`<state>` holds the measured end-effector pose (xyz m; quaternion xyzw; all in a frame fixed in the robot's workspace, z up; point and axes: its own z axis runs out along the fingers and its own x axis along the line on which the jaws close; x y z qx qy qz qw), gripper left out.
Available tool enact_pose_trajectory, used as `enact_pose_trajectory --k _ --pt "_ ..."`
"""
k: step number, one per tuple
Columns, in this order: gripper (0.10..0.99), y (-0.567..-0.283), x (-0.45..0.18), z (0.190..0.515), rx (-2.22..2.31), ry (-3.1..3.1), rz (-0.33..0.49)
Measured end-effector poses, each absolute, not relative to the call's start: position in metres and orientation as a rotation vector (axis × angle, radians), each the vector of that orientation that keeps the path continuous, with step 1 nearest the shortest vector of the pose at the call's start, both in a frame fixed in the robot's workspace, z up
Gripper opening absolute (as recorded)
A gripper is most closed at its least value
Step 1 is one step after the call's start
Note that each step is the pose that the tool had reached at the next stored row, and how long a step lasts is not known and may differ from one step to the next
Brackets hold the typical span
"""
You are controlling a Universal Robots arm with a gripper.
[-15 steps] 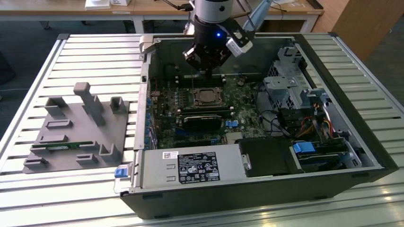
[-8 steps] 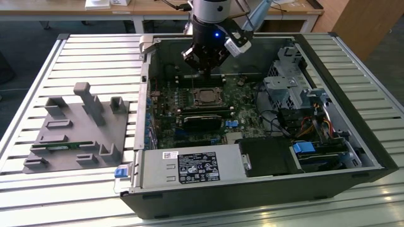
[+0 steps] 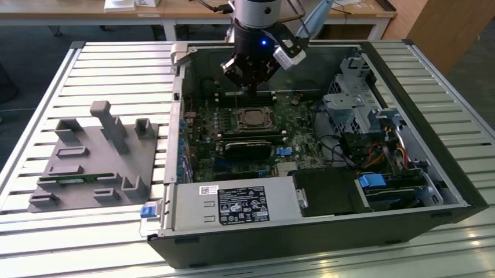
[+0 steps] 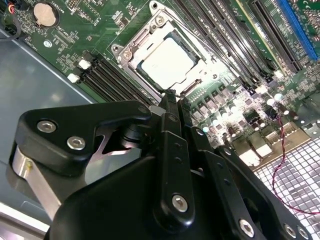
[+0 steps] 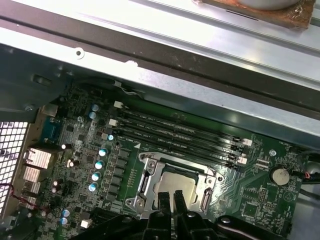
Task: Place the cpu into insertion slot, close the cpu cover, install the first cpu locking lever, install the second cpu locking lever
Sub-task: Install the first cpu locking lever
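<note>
Black gripper (image 5: 170,196) jaws together, empty, hovering just above small silver-grey square cpu (image 5: 179,181). Chip lies inside thin silver metal cpu cover (image 5: 145,180) on green motherboard (image 5: 252,172). Risk, judged: off-centre push tilts chip, bends pins beneath; sideways slip scrapes board.

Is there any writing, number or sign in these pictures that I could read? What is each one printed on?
No text here can be read with certainty.
Black label on the silver box: white print and symbols, too small to read.
White sticker beside it: too small to read.
Green motherboard: white markings, blurred.
Memory slots: faint white print, unreadable.
</note>
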<state>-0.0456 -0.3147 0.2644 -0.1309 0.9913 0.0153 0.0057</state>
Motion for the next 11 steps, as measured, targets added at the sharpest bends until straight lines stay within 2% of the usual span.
enact_pose_trajectory --k 11 --pt "0.176 -0.3147 -0.0495 0.2644 -0.410 3.103 0.048"
